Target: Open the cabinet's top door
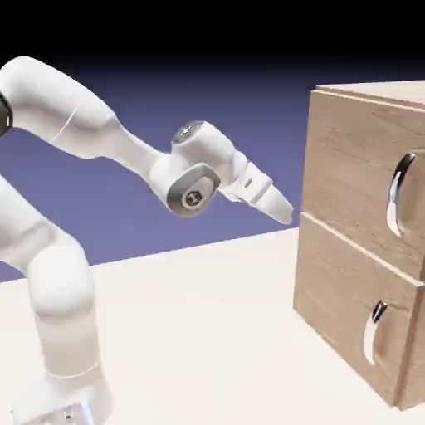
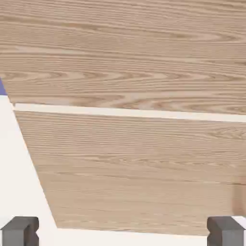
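At the exterior view's left we are seeing the white arm [image 1: 58, 274] rising from the table [image 1: 207, 332] and bending toward the right. Its gripper [image 1: 282, 207] is hanging in the air with its jaws spread wide, gripping nothing, just short of the cabinet [image 1: 332, 274] and apart from it. Farther right, the top door [image 1: 357, 191] is sitting shut, its curved silver handle [image 1: 400, 195] untouched. In the hand view, wood grain is filling the frame above the grey fingertips [image 2: 20, 231].
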